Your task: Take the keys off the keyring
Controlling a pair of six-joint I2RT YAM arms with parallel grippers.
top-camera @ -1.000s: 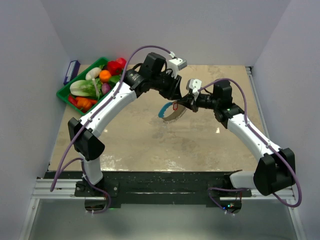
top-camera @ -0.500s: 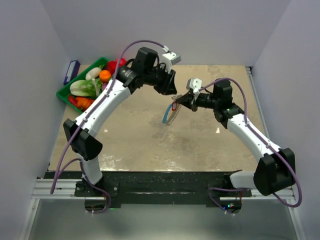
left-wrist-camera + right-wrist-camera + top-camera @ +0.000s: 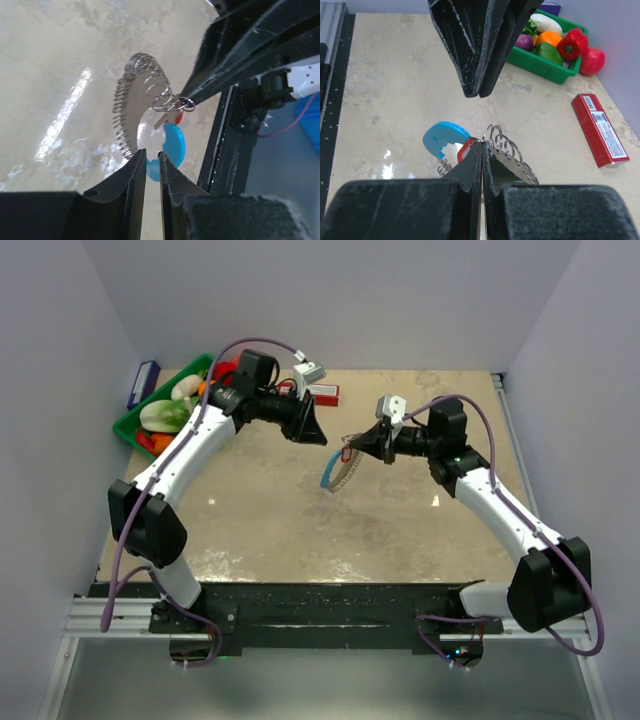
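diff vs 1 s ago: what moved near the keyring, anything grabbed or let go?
The left gripper backed off to the left, away from the keyring, which uncovers the red box behind it. The keyring went from spread out to hanging narrower. No way to tell whether a key came off with it. Unchanged: the right gripper stays shut on the keyring, and the green tray has not moved.

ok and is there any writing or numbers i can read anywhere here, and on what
Nothing can be read in any view.
red box: white label with a barcode and small print, too small to read.
blue box by the left wall: pale strip, too blurred to tell whether it bears text.
blue tag on the keyring: no print visible.
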